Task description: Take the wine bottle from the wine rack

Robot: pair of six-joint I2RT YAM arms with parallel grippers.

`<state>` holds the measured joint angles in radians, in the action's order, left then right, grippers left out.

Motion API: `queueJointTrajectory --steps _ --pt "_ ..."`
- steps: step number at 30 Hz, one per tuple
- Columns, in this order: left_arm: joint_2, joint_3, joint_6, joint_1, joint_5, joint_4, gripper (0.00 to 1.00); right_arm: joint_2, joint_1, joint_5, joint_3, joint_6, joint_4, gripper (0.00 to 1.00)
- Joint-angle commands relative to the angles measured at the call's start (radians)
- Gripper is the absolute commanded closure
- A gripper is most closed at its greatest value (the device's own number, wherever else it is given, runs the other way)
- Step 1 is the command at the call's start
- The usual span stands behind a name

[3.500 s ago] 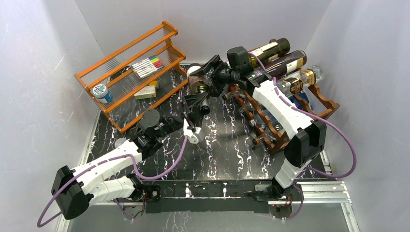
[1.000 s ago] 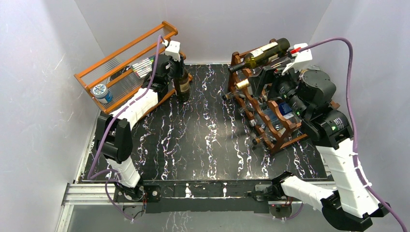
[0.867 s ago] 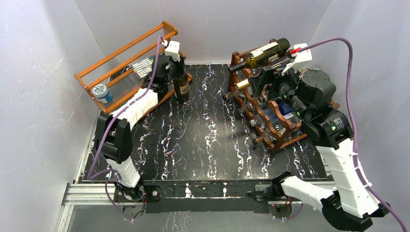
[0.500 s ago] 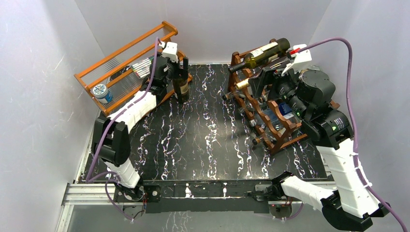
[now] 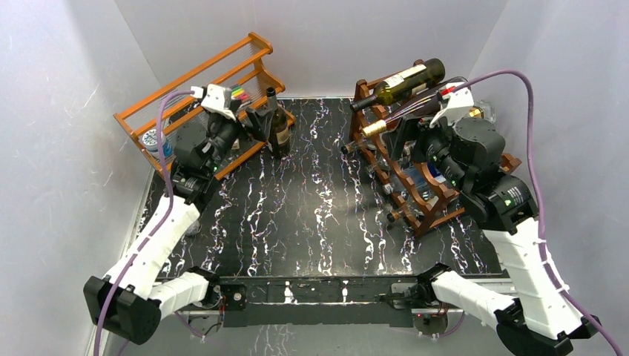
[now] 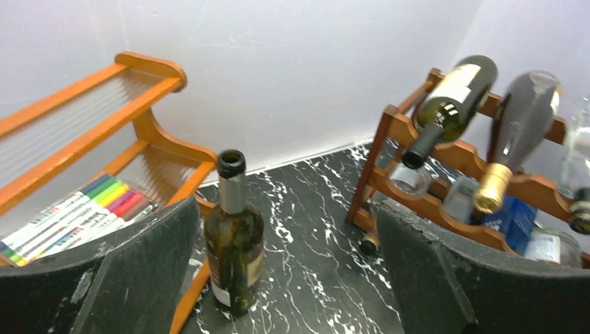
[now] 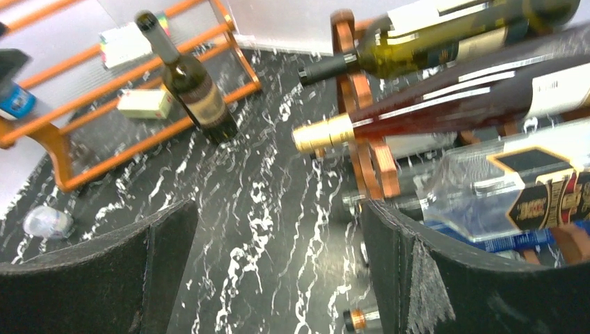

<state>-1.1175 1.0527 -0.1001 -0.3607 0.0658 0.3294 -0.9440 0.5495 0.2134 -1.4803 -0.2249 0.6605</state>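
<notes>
A dark green wine bottle (image 5: 280, 133) stands upright on the black marbled table (image 5: 319, 215), just in front of the orange rack. In the left wrist view this wine bottle (image 6: 234, 243) is ahead of my left gripper (image 6: 285, 209), slightly left of centre and not touched. That left gripper (image 5: 254, 119) is open and empty. The dark reddish-brown wine rack (image 5: 415, 204) stands at the right with several bottles lying in it. My right gripper (image 5: 404, 137) hovers open and empty at the rack's left end. In the right wrist view, the wine rack (image 7: 355, 90) lies beside the right finger.
The orange rack (image 5: 193, 96) at the back left holds coloured markers (image 5: 234, 95), a small box (image 7: 142, 104) and a blue-white jar (image 5: 152, 141). A green bottle (image 5: 404, 78), a gold-capped dark bottle (image 7: 417, 115) and a clear bottle (image 7: 501, 181) lie in the wine rack.
My left gripper opened, let go of the wine bottle's neck and drew back to the left. The bottle stays standing. The right arm moved up and to the right.
</notes>
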Motion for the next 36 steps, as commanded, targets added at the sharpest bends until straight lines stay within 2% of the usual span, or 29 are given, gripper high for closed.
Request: queueJointTrajectory --steps 1,4,9,13,17,19,26,31,36 --pt "0.015 -0.081 -0.033 0.009 0.093 -0.062 0.02 -0.003 -0.003 0.068 0.021 -0.038 0.026 0.02" --pt "0.033 -0.111 -0.02 0.009 0.131 -0.065 0.02 -0.029 -0.004 0.149 0.002 -0.062 0.069 0.02" --pt "0.08 -0.199 -0.071 0.006 0.153 0.035 0.02 -0.107 -0.004 0.347 -0.042 -0.12 0.122 0.02" --pt "0.091 -0.198 -0.029 -0.044 0.128 -0.011 0.02 -0.205 -0.006 0.618 -0.138 -0.22 0.235 0.02" --pt "0.113 -0.205 0.015 -0.095 0.085 -0.036 0.02 -0.267 -0.04 0.702 -0.215 -0.271 0.259 0.02" --pt "0.12 -0.212 0.026 -0.111 0.075 -0.037 0.02 -0.292 -0.109 0.676 -0.235 -0.276 0.251 0.02" --pt "0.126 -0.219 0.058 -0.16 0.055 -0.046 0.02 -0.313 -0.442 0.41 -0.225 -0.312 0.188 0.02" --pt "0.119 -0.223 0.062 -0.191 0.054 -0.043 0.02 -0.299 -0.6 0.239 -0.175 -0.359 0.124 0.02" --pt "0.111 -0.222 0.063 -0.215 0.053 -0.049 0.02 -0.298 -0.704 0.104 -0.109 -0.425 0.075 0.02"
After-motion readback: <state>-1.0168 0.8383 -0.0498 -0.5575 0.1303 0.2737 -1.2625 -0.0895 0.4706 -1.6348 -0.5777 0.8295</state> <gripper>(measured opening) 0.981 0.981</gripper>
